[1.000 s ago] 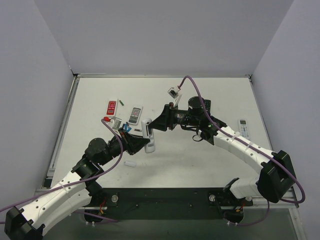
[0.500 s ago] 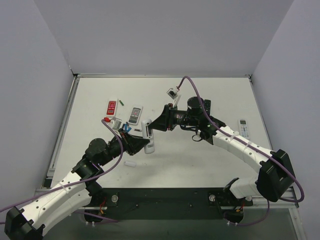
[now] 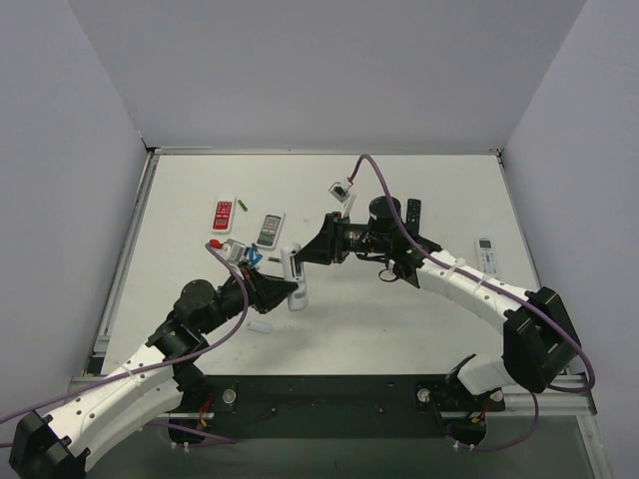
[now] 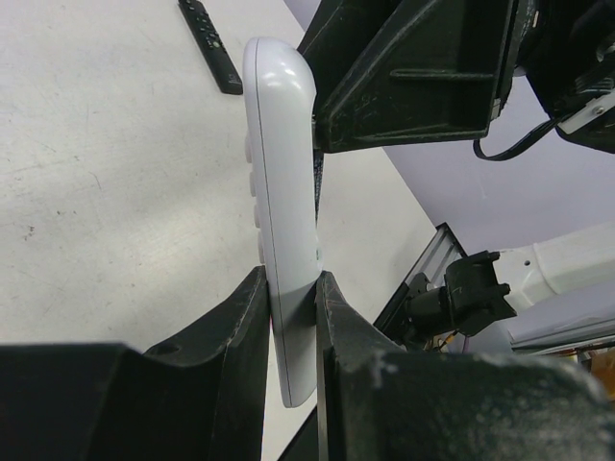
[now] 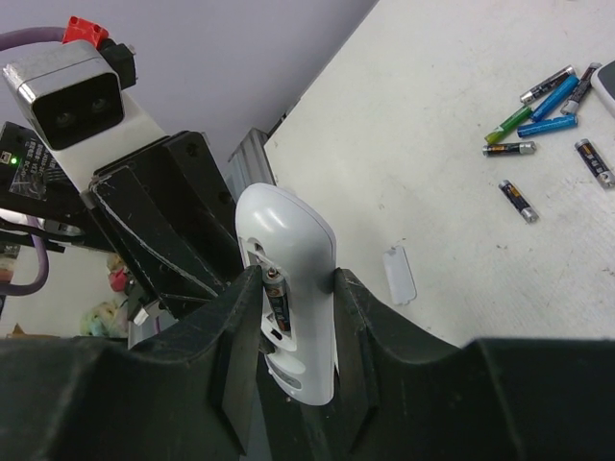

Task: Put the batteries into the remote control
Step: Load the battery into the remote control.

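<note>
The left claw (image 4: 288, 279) is clenched on one end of the white remote control (image 4: 279, 173), holding it off the table. The right claw (image 5: 296, 279) grasps the same remote from the opposite side, and the open recess between its fingers shows one cell. Beyond the right claw, loose batteries (image 5: 548, 124) lie scattered on the table (image 5: 432, 144), with a small white cover (image 5: 400, 275) nearer.

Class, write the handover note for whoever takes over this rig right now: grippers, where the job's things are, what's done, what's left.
The left gripper: shut on the remote control, held up off the table.
The right gripper: shut on the same remote control, recess facing its camera.
Batteries: one dark cell sits in the recess; the loose batteries lie on the table.
Done: one cell apparently loaded.
Left: fill the recess, then probably refit the small white cover lying on the table.
</note>
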Motion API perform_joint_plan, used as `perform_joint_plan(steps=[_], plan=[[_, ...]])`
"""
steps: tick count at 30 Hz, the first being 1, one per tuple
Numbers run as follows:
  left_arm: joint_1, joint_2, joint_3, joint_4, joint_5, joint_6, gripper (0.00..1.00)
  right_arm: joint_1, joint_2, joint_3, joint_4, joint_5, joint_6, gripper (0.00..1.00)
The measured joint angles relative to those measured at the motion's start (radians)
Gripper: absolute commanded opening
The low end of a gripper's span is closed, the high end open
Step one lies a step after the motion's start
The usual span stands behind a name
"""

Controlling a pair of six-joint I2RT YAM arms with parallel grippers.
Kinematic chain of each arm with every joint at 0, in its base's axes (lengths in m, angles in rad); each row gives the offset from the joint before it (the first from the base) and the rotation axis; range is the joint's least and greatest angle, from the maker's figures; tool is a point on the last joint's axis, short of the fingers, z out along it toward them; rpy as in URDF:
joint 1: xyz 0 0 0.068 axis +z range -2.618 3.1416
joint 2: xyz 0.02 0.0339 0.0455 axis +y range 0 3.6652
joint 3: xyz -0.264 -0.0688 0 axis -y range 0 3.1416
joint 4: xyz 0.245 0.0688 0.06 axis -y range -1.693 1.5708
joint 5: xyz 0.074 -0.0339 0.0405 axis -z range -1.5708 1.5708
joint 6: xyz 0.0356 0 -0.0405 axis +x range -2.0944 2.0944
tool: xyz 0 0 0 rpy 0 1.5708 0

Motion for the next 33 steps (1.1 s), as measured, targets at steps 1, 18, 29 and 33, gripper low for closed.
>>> perform_joint_plan(steps=[1, 18, 29, 33], plan=[[0.000, 0.000, -0.002, 0.002, -0.002, -0.001, 0.00, 0.000, 0.003, -0.002, 0.011, -0.004, 0.005, 0.00], [0.007, -0.006, -0.017, 0.016, -0.037, -0.027, 0.00, 0.010, 0.053, -0.018, 0.141, -0.020, -0.005, 0.00], [0.003, -0.033, -0.020, -0.040, -0.053, -0.066, 0.00, 0.050, 0.042, -0.070, 0.195, 0.040, -0.112, 0.00], [0.000, -0.057, -0.035, -0.045, -0.061, -0.070, 0.00, 0.059, 0.042, -0.071, 0.195, 0.043, -0.130, 0.00]])
